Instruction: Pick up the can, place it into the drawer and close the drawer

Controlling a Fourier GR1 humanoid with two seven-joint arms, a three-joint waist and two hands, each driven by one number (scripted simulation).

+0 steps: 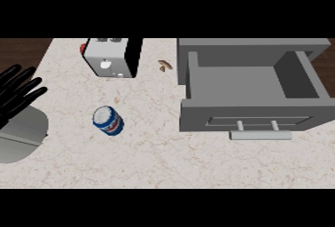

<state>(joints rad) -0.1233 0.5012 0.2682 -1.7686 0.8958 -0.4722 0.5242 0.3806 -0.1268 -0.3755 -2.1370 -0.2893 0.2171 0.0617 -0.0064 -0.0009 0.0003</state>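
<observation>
The can (108, 120) stands alone mid-surface (163, 159), well left of the open drawer (252, 82), and the left robot hand (18, 91) rests spread and empty, so a sloppy grab could easily tip it and send it rolling.

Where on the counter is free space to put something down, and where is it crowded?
Bare counter lies below the can and the drawer, along the near edge. A free strip runs between the can and the drawer front. It is tighter between the toaster and the drawer, where a small brown item lies.
</observation>
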